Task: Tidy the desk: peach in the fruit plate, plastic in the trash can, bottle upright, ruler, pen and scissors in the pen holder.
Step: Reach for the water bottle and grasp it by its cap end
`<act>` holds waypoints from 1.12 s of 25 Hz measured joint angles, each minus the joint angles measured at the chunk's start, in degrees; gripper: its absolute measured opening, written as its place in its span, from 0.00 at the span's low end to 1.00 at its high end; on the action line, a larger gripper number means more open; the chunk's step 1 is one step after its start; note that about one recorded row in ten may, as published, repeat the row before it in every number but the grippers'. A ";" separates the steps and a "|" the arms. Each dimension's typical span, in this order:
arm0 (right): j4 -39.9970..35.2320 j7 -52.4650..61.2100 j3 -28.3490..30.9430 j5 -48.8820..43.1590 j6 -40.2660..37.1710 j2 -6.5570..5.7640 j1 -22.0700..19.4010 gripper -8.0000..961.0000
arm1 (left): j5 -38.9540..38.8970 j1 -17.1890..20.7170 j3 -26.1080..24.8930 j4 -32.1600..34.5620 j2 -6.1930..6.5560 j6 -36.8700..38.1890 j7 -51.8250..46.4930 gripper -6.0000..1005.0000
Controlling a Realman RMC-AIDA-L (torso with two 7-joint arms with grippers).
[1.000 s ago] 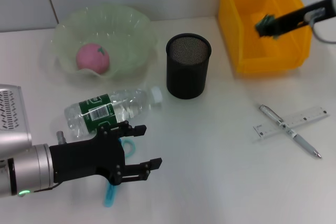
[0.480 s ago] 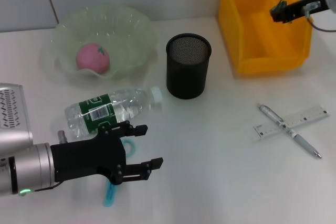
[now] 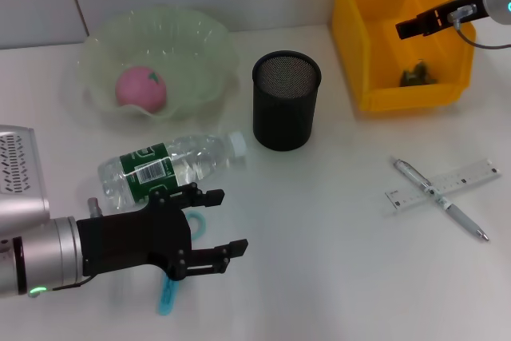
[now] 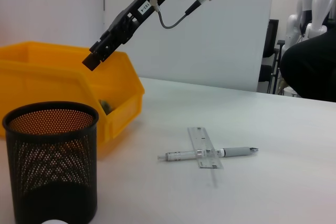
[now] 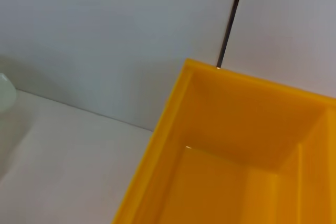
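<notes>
Peach (image 3: 142, 88) sits in the fruit plate (image 3: 204, 37), and what looks like the plastic (image 3: 416, 76) lies in the yellow trash can (image 3: 351, 29). Right tool (image 3: 409, 28) hovers above it, apparently empty. Left tool (image 3: 214, 225) waits spread over the scissors (image 3: 168, 295). Bottle (image 3: 164, 167) lies flat; pen (image 3: 441, 200) and ruler (image 3: 471, 175) remain on the worktop, pen holder (image 3: 286, 101) empty.

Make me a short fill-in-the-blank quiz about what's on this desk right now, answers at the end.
1. The peach sits in the pale green ____.
2. The water bottle lies on its ____ beside the black mesh pen holder.
3. The pen lies crossed with the clear ____.
4. The right gripper hovers over the ____ bin, with the crumpled plastic inside it.

Answers: fruit plate; side; ruler; yellow
</notes>
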 joint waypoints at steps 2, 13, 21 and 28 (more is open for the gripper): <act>0.01 -0.23 0.00 0.01 -0.07 0.00 0.06 0.67 | -0.04 0.02 -0.04 0.00 0.01 0.00 -0.01 0.77; -14.85 -15.79 1.70 30.84 -10.68 0.07 -11.97 0.87 | -0.18 1.12 -1.54 2.72 0.39 0.06 -2.86 0.77; -12.39 -35.48 13.95 48.98 -28.75 0.21 -20.27 0.86 | 0.01 2.12 -2.44 5.81 0.49 0.12 -3.92 0.76; 3.40 -60.70 25.42 49.40 -43.46 -1.60 -26.37 0.87 | 1.74 0.98 -4.76 8.87 0.75 -0.80 -7.18 0.76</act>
